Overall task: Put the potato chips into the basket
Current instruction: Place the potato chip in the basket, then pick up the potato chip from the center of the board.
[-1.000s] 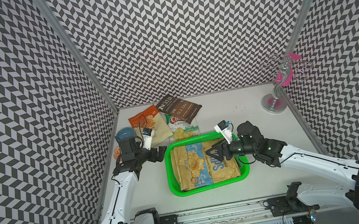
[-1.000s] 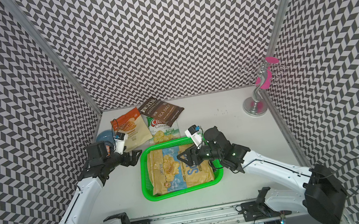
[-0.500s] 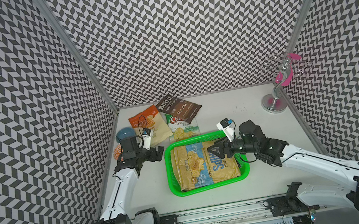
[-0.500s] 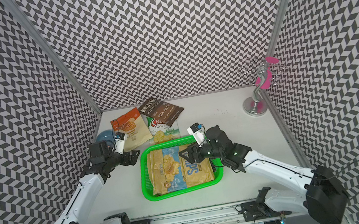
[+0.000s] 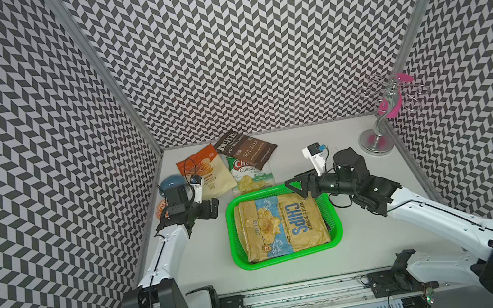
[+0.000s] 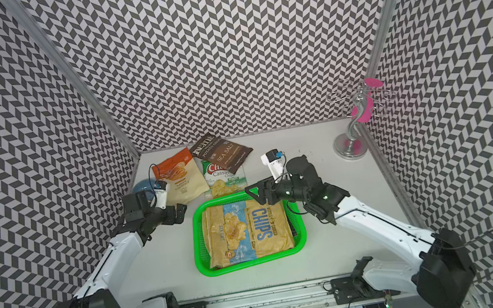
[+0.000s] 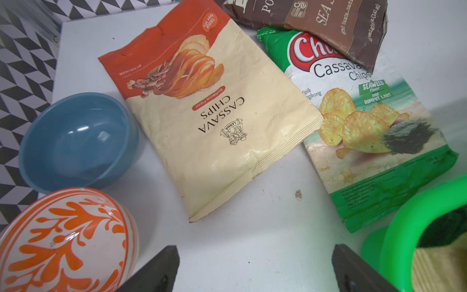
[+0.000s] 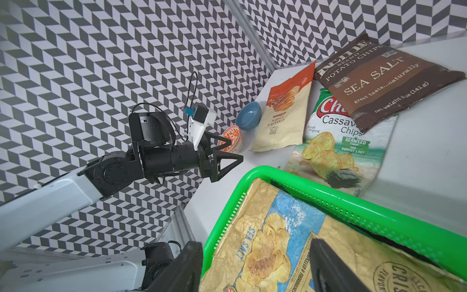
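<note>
Green basket (image 5: 233,231) sits mid-table (image 5: 303,138), toward the front. Tan bag (image 5: 280,223) marked CHIPS lies flat in it, face up, covering nearly the whole bottom. A dark bag (image 7: 444,227) peeks out under it at the R end; can't read it. R gripper (image 5: 295,187) hangs over the basket's far R corner, jaws apart, nothing btw them. Its wrist view shows the tan bag below the fingers (image 8: 187,265), no contact visible. L gripper (image 5: 211,209) is low over bare table just L of the basket's far corner, jaws spread wide, empty. 3 bags are outside the basket, at the back. The orange-cream bag (image 5: 208,176) is nearest the L wall. The green-white bag (image 5: 251,177) lies w/ its near edge just beside the basket's far rim. The brown bag (image 5: 246,149) marked SEA SALT lies across the green-white bag's top. Blue bowl (image 5: 172,181) and orange bowl (image 5: 159,209) sit side by side against the L wall, partly hidden by the L arm in both top views. Metal stand (image 5: 378,139) w/ pink bits is at far R, well apart from everything.
</note>
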